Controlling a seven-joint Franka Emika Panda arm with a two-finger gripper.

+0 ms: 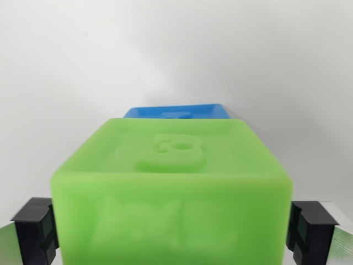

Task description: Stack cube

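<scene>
A bright green cube (171, 193) with a raised emblem on its top fills the lower half of the wrist view. Black fingertips (36, 229) press against its left and right sides, so my gripper (174, 232) is shut on it. Just beyond the green cube's far edge, the top of a blue cube (176, 111) shows as a thin strip. Most of the blue cube is hidden behind the green one. I cannot tell whether the two cubes touch.
A plain white surface (176, 49) spreads behind and around both cubes, with soft shadow near the blue cube. Nothing else is visible.
</scene>
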